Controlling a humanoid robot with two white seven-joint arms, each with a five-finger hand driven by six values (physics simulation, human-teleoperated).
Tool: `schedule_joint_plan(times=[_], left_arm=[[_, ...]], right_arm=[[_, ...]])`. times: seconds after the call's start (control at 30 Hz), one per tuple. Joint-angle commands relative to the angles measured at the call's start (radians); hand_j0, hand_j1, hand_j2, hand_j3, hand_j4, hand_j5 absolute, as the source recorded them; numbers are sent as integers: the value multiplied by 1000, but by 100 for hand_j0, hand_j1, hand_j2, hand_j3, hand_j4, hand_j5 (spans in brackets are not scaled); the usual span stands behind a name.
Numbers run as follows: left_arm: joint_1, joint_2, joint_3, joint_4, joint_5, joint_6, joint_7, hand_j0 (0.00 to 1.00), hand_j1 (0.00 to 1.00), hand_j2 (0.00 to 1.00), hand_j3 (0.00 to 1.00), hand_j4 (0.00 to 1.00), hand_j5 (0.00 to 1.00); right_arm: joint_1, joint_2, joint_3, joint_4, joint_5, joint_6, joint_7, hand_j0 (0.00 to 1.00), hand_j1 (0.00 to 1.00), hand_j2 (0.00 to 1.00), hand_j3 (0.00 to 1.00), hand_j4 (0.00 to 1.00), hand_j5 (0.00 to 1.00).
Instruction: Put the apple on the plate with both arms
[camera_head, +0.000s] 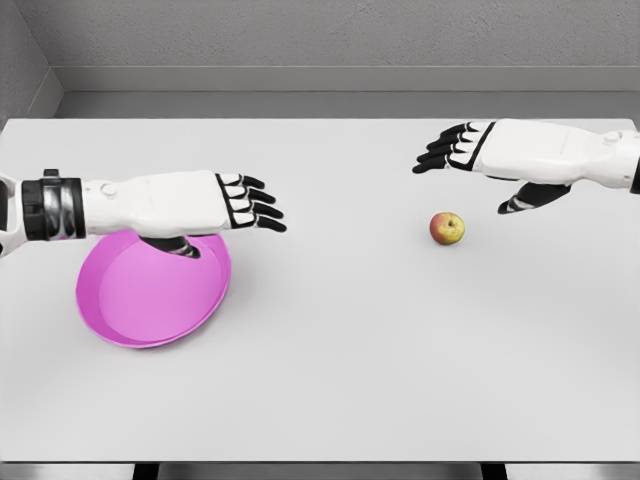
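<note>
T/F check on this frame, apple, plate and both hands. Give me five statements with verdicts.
1. The apple lies on the table. True.
2. The apple is on the plate. False: it sits on bare table, well apart from the pink plate.
3. The left hand is over the plate's upper part. True.
4. The right hand grips the apple. False: its fingers are spread and it holds nothing; the apple lies below it in the picture.
5. The plate is blue. False: pink.
</note>
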Motion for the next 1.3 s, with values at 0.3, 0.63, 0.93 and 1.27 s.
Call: schedule_joint_plan(times=[0.3, 0.63, 0.93, 1.27], left_arm=[[-2, -9, 0, 9, 1, 2, -2, 100, 100, 100, 100, 100, 100], [2, -11, 0, 28, -2, 2, -4, 100, 100, 100, 100, 100, 100], [3, -11, 3, 34, 4, 2, -62, 100, 100, 100, 100, 100, 100], [9, -12, 9, 34, 7, 2, -107, 100, 100, 100, 100, 100, 100]], right_arm=[[29, -11, -52, 26, -15, 3, -1, 100, 100, 100, 100, 100, 100], [72, -34, -24, 146, -234, 100, -1, 100, 100, 100, 100, 100, 100], [44, 10, 111, 150, -42, 224, -1, 100, 100, 100, 100, 100, 100], [11, 91, 182, 218, -16, 259, -1, 100, 100, 100, 100, 100, 100]])
